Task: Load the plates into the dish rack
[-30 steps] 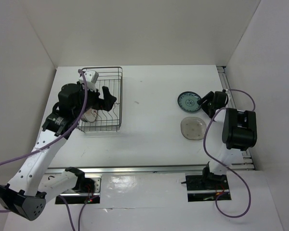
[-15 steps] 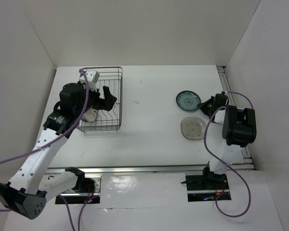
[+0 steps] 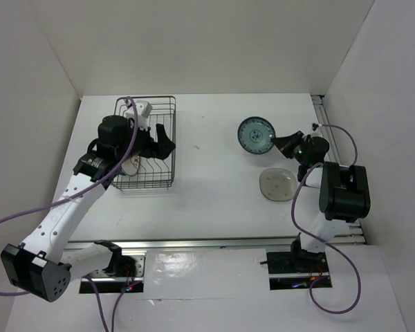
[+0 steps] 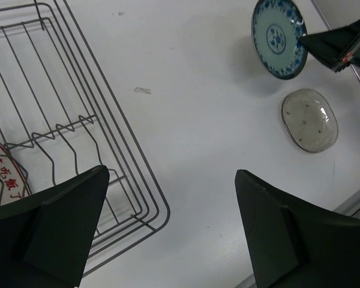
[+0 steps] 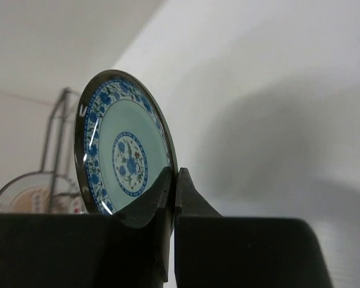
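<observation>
Closest to the arm bases, the translucent grey-beige plate (image 3: 277, 184) (image 4: 309, 120) is lying flat on the white table (image 3: 214, 197), just in front of the right arm, with its slightly longer side running roughly left-to-right in the overhead shot. A bit further back on the left, a white plate with a reddish rim (image 3: 130, 166) (image 4: 3, 180) sits inside the near end of the dish rack (image 3: 171, 111) (image 4: 90, 120). It's half hidden by the left arm, so I can't really tell how it's leaning. The rack's long axis runs near-to-far, with the wire dividers going along it. The left gripper (image 3: 160, 140) (image 4: 168, 231) hangs over the rack's right side with its jaws spread wide and nothing between them. In its wrist view you just see the rack's corner and bare table through the gap. Over on the right, the right gripper (image 3: 285, 143) (image 5: 173, 180) is clamped tight on the rim of the patterned teal-blue plate (image 3: 255, 135) (image 4: 279, 37) (image 5: 125, 153). The plate is up off the table, with a soft shadow under it. The gripper has it by the edge on the right arm's side, and the rest sticks out to the left, toward the rack. Its decorated face shows almost as a full circle from overhead, while in the right wrist view it stands on edge, rim pinched at the bottom. It's well apart from the rack, just beyond the grey-beige plate.
</observation>
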